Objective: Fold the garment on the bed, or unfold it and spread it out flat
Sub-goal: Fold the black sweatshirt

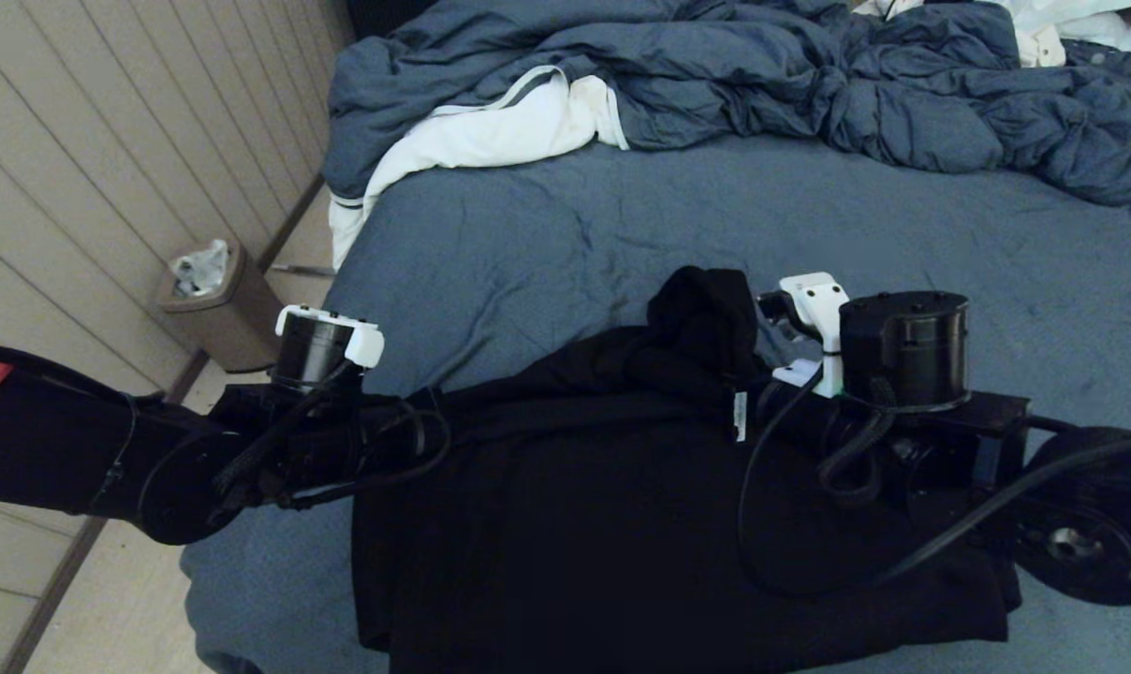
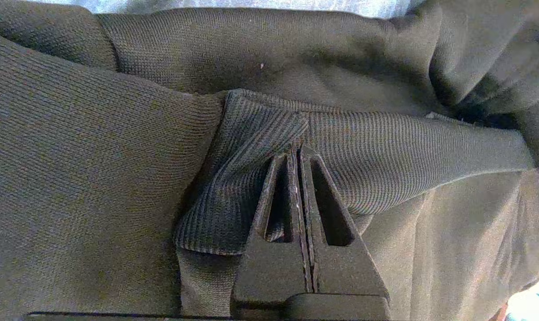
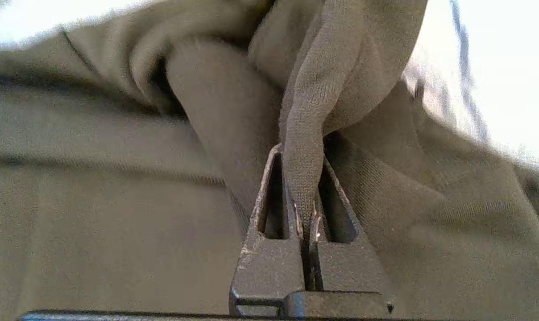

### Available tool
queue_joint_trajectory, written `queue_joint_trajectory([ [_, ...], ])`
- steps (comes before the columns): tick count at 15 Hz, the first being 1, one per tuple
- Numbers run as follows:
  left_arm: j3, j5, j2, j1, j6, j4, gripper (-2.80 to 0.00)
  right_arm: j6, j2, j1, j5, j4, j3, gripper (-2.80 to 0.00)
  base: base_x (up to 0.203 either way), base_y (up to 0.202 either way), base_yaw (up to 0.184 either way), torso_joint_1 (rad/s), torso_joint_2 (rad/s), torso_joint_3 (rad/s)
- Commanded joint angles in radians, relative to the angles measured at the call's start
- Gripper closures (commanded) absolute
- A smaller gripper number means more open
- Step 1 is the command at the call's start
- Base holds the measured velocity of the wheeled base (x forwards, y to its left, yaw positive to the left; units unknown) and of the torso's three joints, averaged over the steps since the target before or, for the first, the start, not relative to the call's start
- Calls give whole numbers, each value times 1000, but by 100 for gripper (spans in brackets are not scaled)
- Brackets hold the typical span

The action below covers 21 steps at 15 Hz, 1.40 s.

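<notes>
Garment point(image 3: 305, 133) fold pinched between right gripper point(image 3: 304, 160) jaws.

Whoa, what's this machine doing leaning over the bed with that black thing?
It's a two-armed robot handling a black hoodie on the bed. The left hand is shut on a ribbed edge of the hoodie, and the right hand is pinching a fold of its fabric. The hoodie lies bunched at the near edge of the bed, partly folded, with a lump raised near the right hand. A rumpled blue-grey duvet and a white cloth sit at the far side.
</notes>
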Motion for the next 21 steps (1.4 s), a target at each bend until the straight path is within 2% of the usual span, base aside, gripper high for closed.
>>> queue_joint_trajectory([
  [1, 0, -1, -1, 0, -4, -3, 0, 2, -17, 1, -1, -3, 27, 0, 0, 0, 0, 0, 0, 0],
  [5, 0, -1, -1, 0, -4, -3, 0, -5, -82, 2, 0, -2, 50, 0, 0, 0, 0, 0, 0, 0],
  [8, 0, -1, -1, 0, -4, -3, 0, -11, -103, 21, -4, 8, -4, 0, 0, 0, 0, 0, 0, 0],
  [12, 0, 1, -1, 0, -4, -3, 0, -11, -138, 106, -7, 10, -6, 0, 0, 0, 0, 0, 0, 0],
  [16, 0, 1, 2, 0, -4, -3, 0, -12, -177, 178, -4, 6, 146, 0, 0, 0, 0, 0, 0, 0],
  [19, 0, 1, 7, 0, -4, -3, 0, -10, -176, 183, 3, -3, 286, 0, 0, 0, 0, 0, 0, 0],
  [21, -2, 1, 7, 0, -4, -3, 0, -4, -145, 177, 5, -3, 306, 0, 0, 0, 0, 0, 0, 0],
])
